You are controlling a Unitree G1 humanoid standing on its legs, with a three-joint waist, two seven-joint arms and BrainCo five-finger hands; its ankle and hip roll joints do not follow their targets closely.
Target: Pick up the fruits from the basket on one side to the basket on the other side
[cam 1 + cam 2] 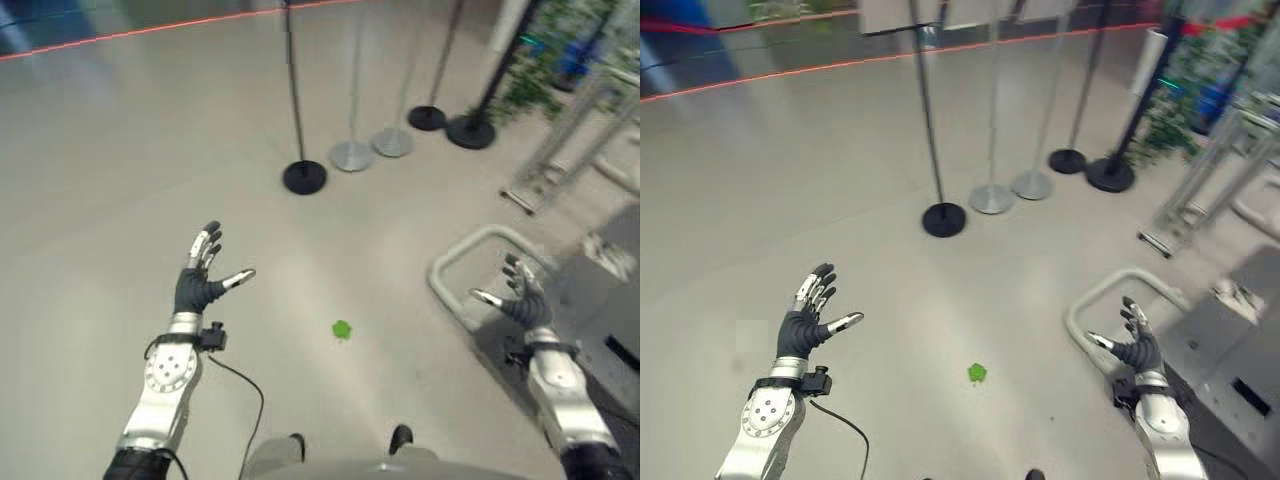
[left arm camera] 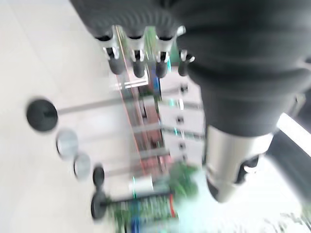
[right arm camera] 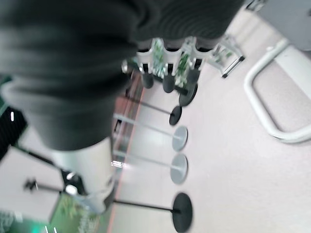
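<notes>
Left hand [image 1: 200, 280]: lower left, fingers spread, holding nothing.
Right hand [image 1: 522, 298]: lower right, fingers apart, over a pale curved bar [image 1: 455, 255].
Green scrap [image 1: 342, 329]: lower centre floor, possibly a leaf.

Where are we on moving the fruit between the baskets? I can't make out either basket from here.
These views can't settle progress. The left hand and the right hand are both open, holding nothing, raised, the left over the bare floor and the right over a pale curved bar. A small green marker lies on the floor between them; stanchion bases stand beyond. That fits a moment before picking or one after a drop-off, so what's done and what's left stay undecided.
</notes>
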